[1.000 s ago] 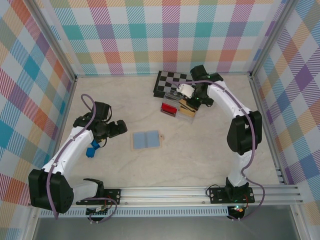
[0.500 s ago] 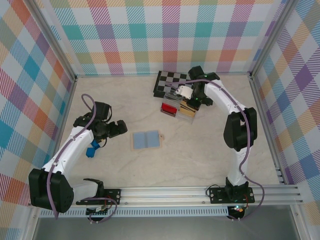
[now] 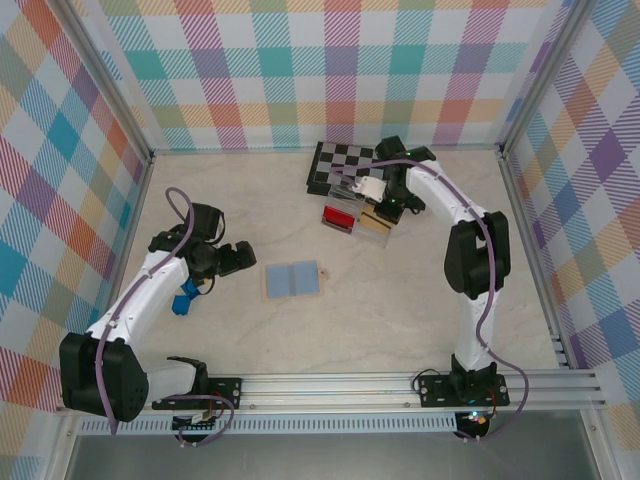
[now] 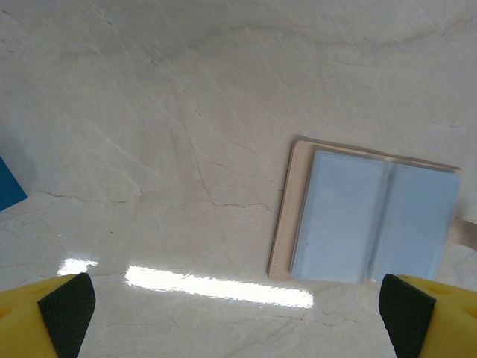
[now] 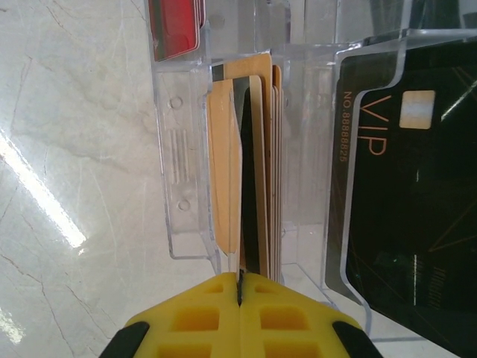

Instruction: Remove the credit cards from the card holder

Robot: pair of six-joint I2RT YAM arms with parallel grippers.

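From above, the holder (image 3: pixel 292 279) lies open and flat near the middle of the table (image 3: pixel 400 300), well apart from the tray (image 3: pixel 358 219) that sits just in front of the chessboard (image 3: pixel 345 160). The left gripper (image 3: pixel 240 257) hangs just left of the holder, and the right gripper (image 3: pixel 376 196) is over the tray. The left wrist camera adds the holder's detail: two light blue panels inside a tan edging, a small tab (image 4: pixel 466 232) on its right side and no card lying on either panel, with the left fingertips (image 4: pixel 67 313) spread wide at the bottom corners, touching nothing. The right wrist camera gives what the overhead cannot: the right fingers (image 5: pixel 201 317) are pressed together on the near edge of a striped card (image 5: pixel 250 186), which stands in the tray's middle slot among other tan cards (image 5: pixel 223 164). A black VIP card (image 5: pixel 402 194) fills the slot to its right and a red card (image 5: pixel 175 30) the one to its left.
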